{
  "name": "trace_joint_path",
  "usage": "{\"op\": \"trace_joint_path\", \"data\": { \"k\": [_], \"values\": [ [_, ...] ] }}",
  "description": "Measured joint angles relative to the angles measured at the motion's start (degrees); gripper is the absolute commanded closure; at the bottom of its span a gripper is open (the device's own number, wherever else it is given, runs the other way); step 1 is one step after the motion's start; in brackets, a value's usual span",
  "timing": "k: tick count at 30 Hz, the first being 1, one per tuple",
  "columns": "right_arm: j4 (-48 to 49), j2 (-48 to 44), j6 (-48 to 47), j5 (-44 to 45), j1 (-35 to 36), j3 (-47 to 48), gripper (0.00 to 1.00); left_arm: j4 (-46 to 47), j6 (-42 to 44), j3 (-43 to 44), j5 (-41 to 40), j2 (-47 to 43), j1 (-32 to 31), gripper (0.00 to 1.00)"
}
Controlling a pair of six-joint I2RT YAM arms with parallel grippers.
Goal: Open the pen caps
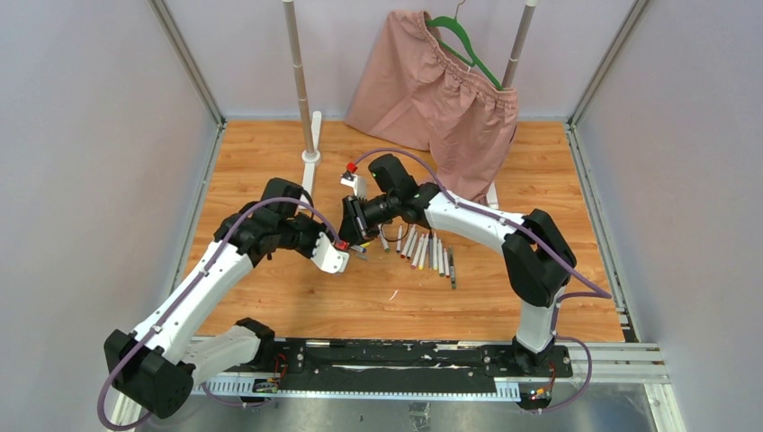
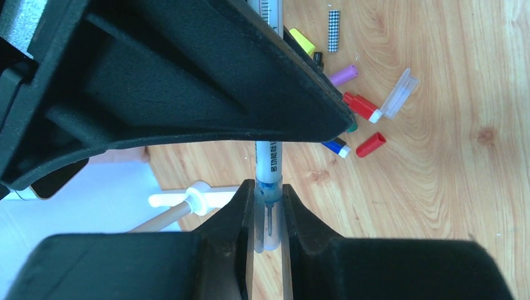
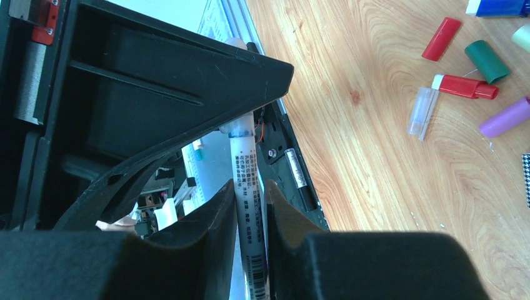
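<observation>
A pen with a white printed barrel [image 2: 269, 159] is held in the air between both grippers above the wooden table. My left gripper [image 2: 269, 200] is shut on the clear pen cap [image 2: 269, 220] at its blue-tipped end. My right gripper [image 3: 250, 187] is slightly open around the same pen's barrel [image 3: 245, 162]. In the top view the two grippers meet nose to nose, left gripper [image 1: 349, 250] below right gripper [image 1: 354, 232]. Loose pen caps lie on the wood: red [image 2: 370, 144], purple [image 2: 343, 75], yellow [image 2: 302, 42], clear [image 2: 399, 94], green [image 3: 487, 60]. A row of pens [image 1: 423, 250] lies just right of the grippers.
Pink shorts [image 1: 441, 90] hang on a green hanger [image 1: 468, 45] from a rack at the back, with the rack's post [image 1: 301, 81] behind the grippers. A small checkered strip [image 2: 334, 30] lies near the caps. The black base rail [image 1: 405, 355] runs along the near edge.
</observation>
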Motion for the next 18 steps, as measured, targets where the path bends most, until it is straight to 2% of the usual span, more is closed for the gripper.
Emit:
{"op": "trace_joint_path", "data": {
  "k": [4, 8, 9, 12, 18],
  "values": [
    [0.11, 0.15, 0.11, 0.0, 0.15, 0.02, 0.68, -0.04, 1.95, -0.68, -0.59, -0.83, -0.02, 1.0],
    [0.2, 0.63, 0.2, -0.02, 0.15, 0.04, 0.69, -0.07, 3.04, -0.72, -0.98, -0.81, -0.02, 1.0],
    [0.2, 0.68, 0.2, -0.02, 0.15, 0.04, 0.74, -0.07, 3.02, -0.72, -1.03, -0.72, -0.02, 1.0],
    [0.28, 0.7, 0.28, -0.28, 0.17, 0.22, 0.99, -0.04, 2.99, -0.72, -1.2, -0.44, -0.02, 1.0],
    [0.74, 0.48, -0.42, -0.17, 0.17, 0.2, 1.0, 0.13, 3.19, -0.72, -2.14, 0.04, -0.02, 1.0]
  ]
}}
